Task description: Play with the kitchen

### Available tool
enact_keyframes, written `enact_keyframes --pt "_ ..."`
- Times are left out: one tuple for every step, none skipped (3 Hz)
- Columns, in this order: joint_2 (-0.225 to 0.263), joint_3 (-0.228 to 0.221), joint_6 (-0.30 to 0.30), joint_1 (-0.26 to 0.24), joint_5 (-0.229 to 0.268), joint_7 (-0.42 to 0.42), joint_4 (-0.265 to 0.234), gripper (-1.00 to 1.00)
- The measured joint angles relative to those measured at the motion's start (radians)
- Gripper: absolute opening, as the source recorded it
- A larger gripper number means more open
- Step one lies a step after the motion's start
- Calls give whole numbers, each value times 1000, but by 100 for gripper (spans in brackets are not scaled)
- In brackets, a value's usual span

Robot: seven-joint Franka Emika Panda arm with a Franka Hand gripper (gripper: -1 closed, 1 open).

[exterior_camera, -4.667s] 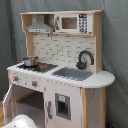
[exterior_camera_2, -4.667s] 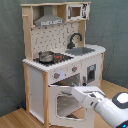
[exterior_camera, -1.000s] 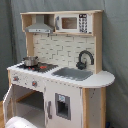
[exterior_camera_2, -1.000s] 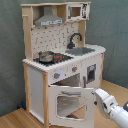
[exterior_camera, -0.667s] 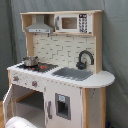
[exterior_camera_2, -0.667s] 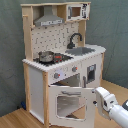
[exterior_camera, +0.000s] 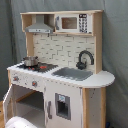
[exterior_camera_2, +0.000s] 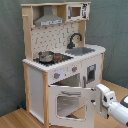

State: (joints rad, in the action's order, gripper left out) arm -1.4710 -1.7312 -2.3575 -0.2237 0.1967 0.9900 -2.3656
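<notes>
The kitchen (exterior_camera: pixel 60 75) (exterior_camera_2: pixel 60 55) is a tall white and light-wood toy unit with a grey range hood (exterior_camera_2: pixel 49 20), microwave (exterior_camera_2: pixel 75 11), black faucet (exterior_camera_2: pixel 75 39) and grey sink (exterior_camera_2: pixel 80 51). A small metal pot (exterior_camera_2: pixel 46 56) sits on the stovetop. The windowed oven door (exterior_camera_2: pixel 67 102) stands swung open on a side hinge. My gripper (exterior_camera_2: pixel 96 101) is at the door's free edge, with the white arm (exterior_camera_2: pixel 115 107) coming in from the second exterior view's lower right. In the first exterior view the open door (exterior_camera: pixel 7 102) shows at the lower left, with a white part of the arm (exterior_camera: pixel 20 122) below it.
A cupboard door with a dark panel (exterior_camera: pixel 62 105) stays closed below the sink. Grey curtain (exterior_camera_2: pixel 115 25) hangs behind the kitchen. Wooden floor (exterior_camera_2: pixel 15 120) lies in front of it.
Since 4.7 s ago the oven door has stayed open and the arm has shifted towards the second exterior view's right. Over the last second the arm has moved a little.
</notes>
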Motion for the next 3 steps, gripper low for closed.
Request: enact_keyframes --pt "0 24 -74 0 0 33 -67 100" --pt "2 -17 -133 0 -41 51 -129 100" --pt "2 -54 -202 -19 -72 47 -185 100"
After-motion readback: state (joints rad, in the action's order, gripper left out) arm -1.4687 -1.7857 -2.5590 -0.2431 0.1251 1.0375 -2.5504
